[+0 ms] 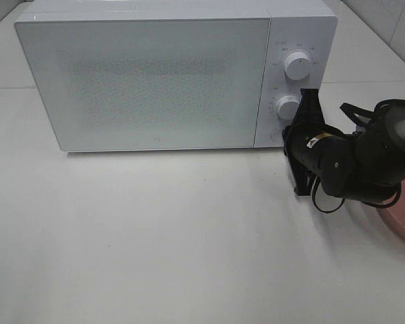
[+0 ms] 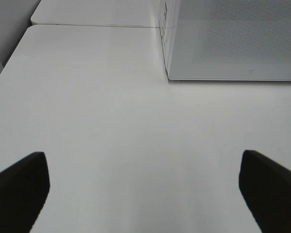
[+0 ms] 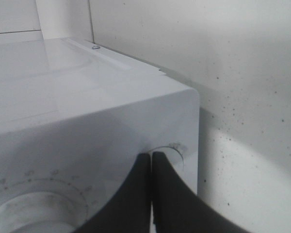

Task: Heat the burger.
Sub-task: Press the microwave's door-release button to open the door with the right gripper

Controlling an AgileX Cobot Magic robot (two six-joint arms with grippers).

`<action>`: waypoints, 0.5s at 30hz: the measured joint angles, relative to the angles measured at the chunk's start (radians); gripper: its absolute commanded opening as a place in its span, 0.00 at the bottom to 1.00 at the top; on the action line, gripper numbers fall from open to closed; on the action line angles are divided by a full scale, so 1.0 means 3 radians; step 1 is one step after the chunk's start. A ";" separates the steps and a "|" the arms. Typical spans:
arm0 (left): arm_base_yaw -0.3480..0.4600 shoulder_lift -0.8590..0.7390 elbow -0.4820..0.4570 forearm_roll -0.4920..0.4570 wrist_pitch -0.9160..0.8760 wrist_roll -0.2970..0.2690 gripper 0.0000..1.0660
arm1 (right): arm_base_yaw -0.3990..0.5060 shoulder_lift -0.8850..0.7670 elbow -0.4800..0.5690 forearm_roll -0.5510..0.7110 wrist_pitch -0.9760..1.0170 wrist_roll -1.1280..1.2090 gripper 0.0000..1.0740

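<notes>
The burger is out of view in every frame. A white microwave [image 1: 155, 81] stands at the back of the table with its frosted door closed. My right gripper [image 1: 288, 138] is shut with nothing in it. In the right wrist view its tips [image 3: 152, 158] sit against a small round button [image 3: 172, 154] at the bottom corner of the control panel. My left gripper [image 2: 143, 160] is open and empty, its two dark fingers [image 2: 19, 189] wide apart over the bare table, left of the microwave's front corner [image 2: 167, 73].
Two white knobs [image 1: 297, 65] [image 1: 287, 106] sit on the microwave's panel above the button. A pink plate [image 1: 401, 216] shows at the right edge, partly behind my right arm. The white tabletop [image 1: 155, 236] stretches out in front of the microwave.
</notes>
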 measured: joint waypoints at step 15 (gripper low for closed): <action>0.0000 0.0000 0.0000 0.0000 0.0000 0.0000 0.94 | 0.0000 0.0020 -0.0070 -0.0137 0.0050 0.0007 0.00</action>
